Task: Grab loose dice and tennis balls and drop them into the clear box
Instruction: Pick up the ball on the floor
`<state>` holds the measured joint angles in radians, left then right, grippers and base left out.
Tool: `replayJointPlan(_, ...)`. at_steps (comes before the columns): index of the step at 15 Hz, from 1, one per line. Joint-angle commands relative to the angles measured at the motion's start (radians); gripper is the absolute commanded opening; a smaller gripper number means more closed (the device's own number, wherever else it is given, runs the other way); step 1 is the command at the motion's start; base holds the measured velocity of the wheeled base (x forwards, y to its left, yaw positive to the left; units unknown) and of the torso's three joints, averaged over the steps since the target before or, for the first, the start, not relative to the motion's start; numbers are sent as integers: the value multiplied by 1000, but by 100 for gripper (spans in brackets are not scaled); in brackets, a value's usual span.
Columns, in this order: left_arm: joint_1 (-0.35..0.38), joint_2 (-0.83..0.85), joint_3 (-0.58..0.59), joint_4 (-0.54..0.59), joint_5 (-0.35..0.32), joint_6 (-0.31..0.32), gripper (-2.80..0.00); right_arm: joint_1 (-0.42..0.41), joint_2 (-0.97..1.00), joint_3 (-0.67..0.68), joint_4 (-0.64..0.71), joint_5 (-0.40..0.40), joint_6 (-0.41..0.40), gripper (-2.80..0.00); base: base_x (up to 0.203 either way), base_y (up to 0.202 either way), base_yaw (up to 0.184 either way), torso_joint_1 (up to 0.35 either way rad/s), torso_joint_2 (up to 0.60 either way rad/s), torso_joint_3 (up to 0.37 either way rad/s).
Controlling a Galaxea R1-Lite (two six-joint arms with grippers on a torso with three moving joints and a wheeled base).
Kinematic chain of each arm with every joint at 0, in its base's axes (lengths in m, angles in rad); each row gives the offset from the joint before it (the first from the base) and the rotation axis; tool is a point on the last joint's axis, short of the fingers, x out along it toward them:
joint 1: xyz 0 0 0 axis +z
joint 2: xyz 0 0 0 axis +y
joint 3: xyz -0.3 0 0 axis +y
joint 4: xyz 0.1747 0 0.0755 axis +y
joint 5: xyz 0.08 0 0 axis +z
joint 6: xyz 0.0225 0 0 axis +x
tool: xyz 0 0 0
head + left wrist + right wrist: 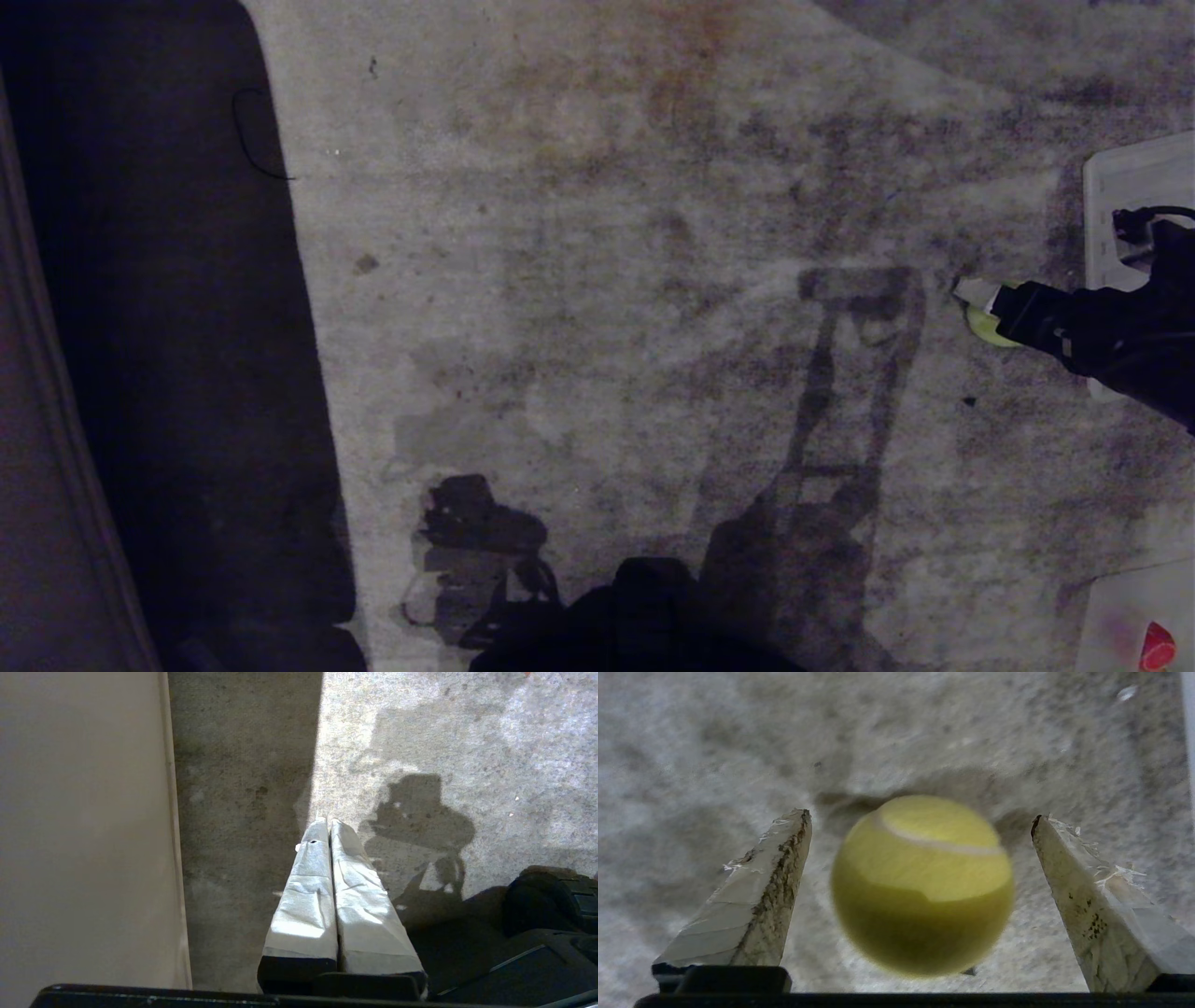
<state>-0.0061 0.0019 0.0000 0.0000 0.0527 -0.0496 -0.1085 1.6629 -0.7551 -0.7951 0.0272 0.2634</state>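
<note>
Tennis ball (922,884) — stained grey carpet (597,280), wall (79,826) shadowed

In the head view the fuzzy yellow-green tennis ball (988,327) is mostly hidden behind the black right arm's tool (980,308), only a sliver showing. The flat translucent white plastic panel (1120,187) and the red rounded-corner die (1158,649) are cut by the picture's edges. The ball's outline is blurred in the right wrist view.

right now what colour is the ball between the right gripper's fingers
Yellow-green with a white seam; the tennis ball shows best in the right wrist view.
</note>
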Motion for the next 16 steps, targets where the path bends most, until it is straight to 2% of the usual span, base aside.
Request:
replayJointPlan(1,0,0,2,0,0,-1,-280,-8,17,-7,-13,0,3,0,0,0,0,0,0,0)
replayJointPlan(3,0,0,2,0,0,-1,-280,-14,21,-7,-14,0,4,0,0,0,0,0,0,0)
replayJointPlan(4,0,0,2,0,0,-1,-280,-14,30,-7,-15,-1,4,-280,0,0,0,0,0,0)
replayJointPlan(12,0,0,2,0,0,-1,-280,-14,-3,18,20,0,-1,-280,0,0,0,0,0,0)
replayJointPlan(16,0,0,2,0,0,-1,-280,-20,-227,59,309,5,-76,-280,0,0,0,0,0,0)
